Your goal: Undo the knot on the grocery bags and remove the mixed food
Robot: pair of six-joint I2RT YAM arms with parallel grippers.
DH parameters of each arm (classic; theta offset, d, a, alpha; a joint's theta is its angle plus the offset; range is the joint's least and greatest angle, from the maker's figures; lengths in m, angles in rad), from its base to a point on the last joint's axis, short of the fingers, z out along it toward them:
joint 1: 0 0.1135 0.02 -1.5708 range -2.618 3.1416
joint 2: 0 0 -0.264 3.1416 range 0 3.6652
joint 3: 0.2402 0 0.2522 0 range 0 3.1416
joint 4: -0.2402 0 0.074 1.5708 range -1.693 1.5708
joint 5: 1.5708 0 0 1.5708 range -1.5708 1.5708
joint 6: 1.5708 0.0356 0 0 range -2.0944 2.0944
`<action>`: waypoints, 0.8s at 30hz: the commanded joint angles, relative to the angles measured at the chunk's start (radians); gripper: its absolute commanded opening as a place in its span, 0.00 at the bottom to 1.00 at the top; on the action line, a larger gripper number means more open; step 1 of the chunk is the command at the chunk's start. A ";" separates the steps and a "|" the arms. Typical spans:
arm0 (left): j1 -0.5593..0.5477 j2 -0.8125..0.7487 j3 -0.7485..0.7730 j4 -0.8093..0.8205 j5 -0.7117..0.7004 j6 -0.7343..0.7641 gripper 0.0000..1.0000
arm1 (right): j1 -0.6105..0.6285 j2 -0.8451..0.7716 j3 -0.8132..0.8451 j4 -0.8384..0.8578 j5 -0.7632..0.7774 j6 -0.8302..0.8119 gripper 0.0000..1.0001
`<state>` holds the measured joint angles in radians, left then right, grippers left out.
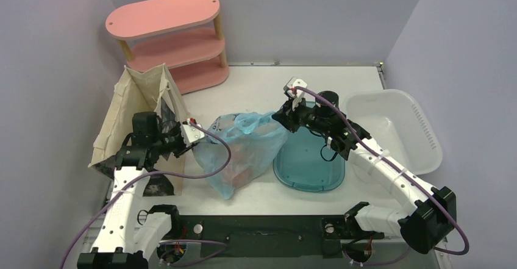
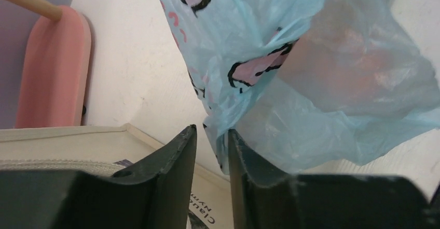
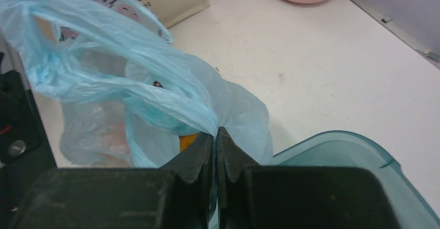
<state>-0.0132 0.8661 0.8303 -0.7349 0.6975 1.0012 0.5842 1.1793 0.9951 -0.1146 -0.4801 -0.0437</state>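
The light blue grocery bag lies at the table's middle, between my two grippers. My right gripper is shut on a gathered bunch of the bag's film at its right side. An orange fruit shows as a sliver just behind the right fingers. Something reddish-orange shows dimly through the film. My left gripper is at the bag's left edge, its jaws a narrow gap apart. A loose flap of the bag hangs in that gap, unclamped. No knot can be made out.
A beige canvas tote stands at the left, right beside my left arm. A pink shelf is at the back left. A teal tub sits under my right arm, with a clear plastic bin to its right.
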 commanded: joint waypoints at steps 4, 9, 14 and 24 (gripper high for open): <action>-0.116 -0.019 0.229 -0.027 0.088 -0.169 0.42 | 0.022 0.022 0.044 0.141 -0.105 0.235 0.00; -0.261 -0.026 0.339 -0.015 0.057 -0.262 0.45 | 0.019 0.041 0.039 0.211 -0.123 0.387 0.00; -0.368 0.031 0.375 -0.021 0.010 -0.318 0.46 | 0.004 0.071 0.034 0.294 -0.147 0.527 0.00; -0.456 0.115 0.260 0.208 -0.105 -0.471 0.47 | -0.044 0.100 0.010 0.392 -0.177 0.710 0.00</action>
<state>-0.4492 0.9676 1.1248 -0.6804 0.6613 0.6266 0.5545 1.2739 0.9955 0.1593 -0.6209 0.5785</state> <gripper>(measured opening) 0.467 0.007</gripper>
